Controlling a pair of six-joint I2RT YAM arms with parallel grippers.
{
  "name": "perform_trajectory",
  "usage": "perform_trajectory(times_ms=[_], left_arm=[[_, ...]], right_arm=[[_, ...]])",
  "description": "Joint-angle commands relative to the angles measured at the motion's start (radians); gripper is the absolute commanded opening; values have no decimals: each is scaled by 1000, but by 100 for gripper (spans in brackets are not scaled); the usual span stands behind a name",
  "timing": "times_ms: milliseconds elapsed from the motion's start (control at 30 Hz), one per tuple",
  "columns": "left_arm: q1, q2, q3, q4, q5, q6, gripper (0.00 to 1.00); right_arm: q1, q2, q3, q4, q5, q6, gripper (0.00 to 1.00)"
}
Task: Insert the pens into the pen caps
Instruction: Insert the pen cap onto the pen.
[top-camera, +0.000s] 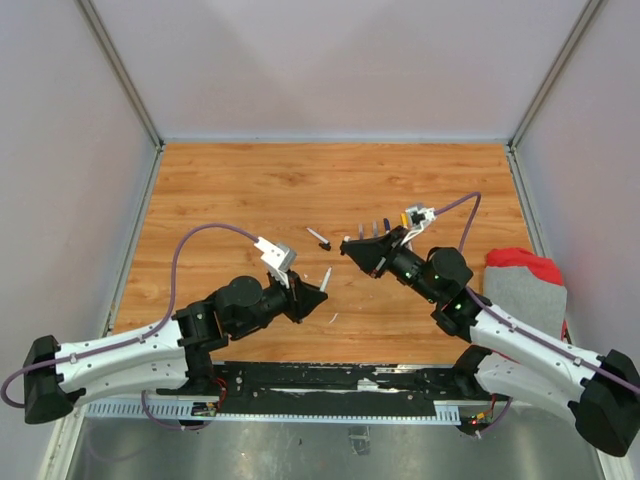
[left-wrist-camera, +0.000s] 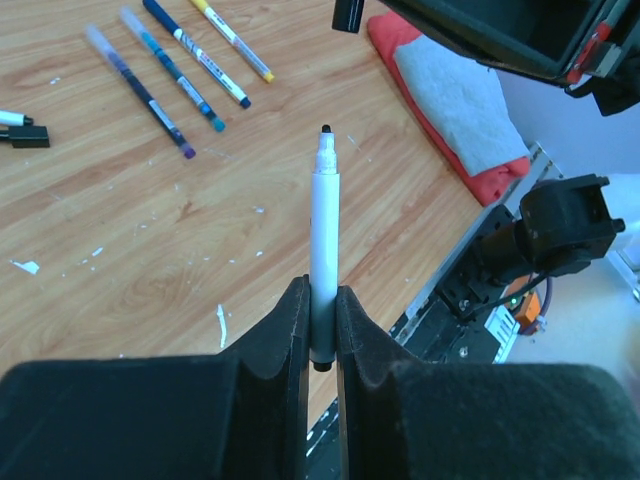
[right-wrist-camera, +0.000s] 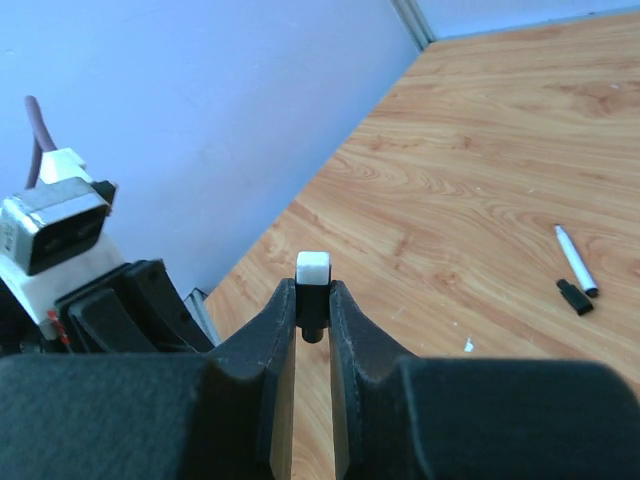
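Note:
My left gripper (left-wrist-camera: 320, 292) is shut on the lower end of a white-barrelled pen (left-wrist-camera: 324, 215), whose dark tip points up and away from the jaws. From above, this pen (top-camera: 325, 278) sticks out of the left gripper (top-camera: 320, 293) toward the right gripper (top-camera: 346, 248). My right gripper (right-wrist-camera: 313, 292) is shut on a short black pen cap (right-wrist-camera: 313, 270) with a white end. A gap separates the held pen's tip from that cap (left-wrist-camera: 348, 12). Several coloured pens (left-wrist-camera: 165, 70) lie in a row on the wood. Another pen (right-wrist-camera: 575, 260) lies beside a loose black cap (right-wrist-camera: 574, 297).
A red and grey cloth (top-camera: 526, 283) lies at the table's right edge. Small white scraps (left-wrist-camera: 221, 325) dot the wood. Along the near edge runs a black rail (top-camera: 330, 385) between the arm bases. Grey walls enclose the table.

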Motion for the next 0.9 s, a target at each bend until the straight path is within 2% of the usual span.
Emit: perform_trajectory(times_ms=[0,200,567,867], left_arm=[[-24,-7,-21,91,-32,11,1],[-26,-36,-42,116,-21,35,0],[-26,-79,-65,150,5,63,0],[-25,-124,-89,160,-22,51,0]], right_arm=[[61,34,60,89,-10,-38,1],[81,79,111,117,23,-27,1],[81,152,194,173,-45,34,1],[86,68,100,94,112,164,1]])
